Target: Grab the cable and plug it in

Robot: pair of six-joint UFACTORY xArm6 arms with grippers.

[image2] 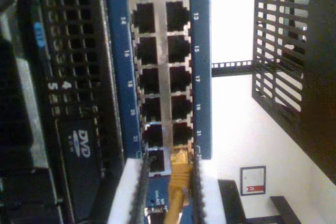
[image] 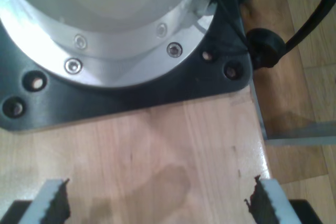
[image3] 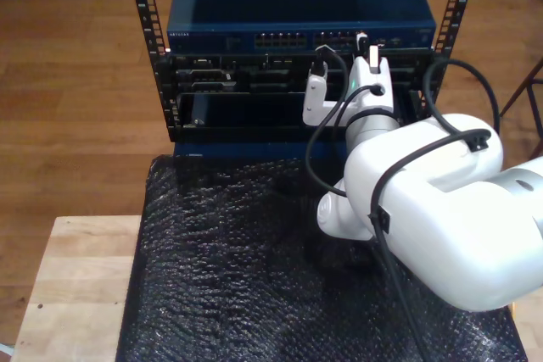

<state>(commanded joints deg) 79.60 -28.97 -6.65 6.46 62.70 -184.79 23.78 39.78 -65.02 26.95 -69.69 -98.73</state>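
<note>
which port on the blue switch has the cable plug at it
The one between my second claw fingers, labelled 23: the yellow cable sits at it; the other ports look empty.

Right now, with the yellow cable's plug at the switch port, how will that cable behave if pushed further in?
The yellow cable looks thin, so it would likely buckle if pushed from far back. My second gripper is shut on it just behind the plug, which probably keeps that short length stiff. The plug already sits at a port of the blue switch, so a misaligned push might jam it.

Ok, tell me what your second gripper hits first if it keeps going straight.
Probably the blue switch: my second gripper holds the yellow cable with its plug at a bottom-row port, though depth is unclear.
</note>
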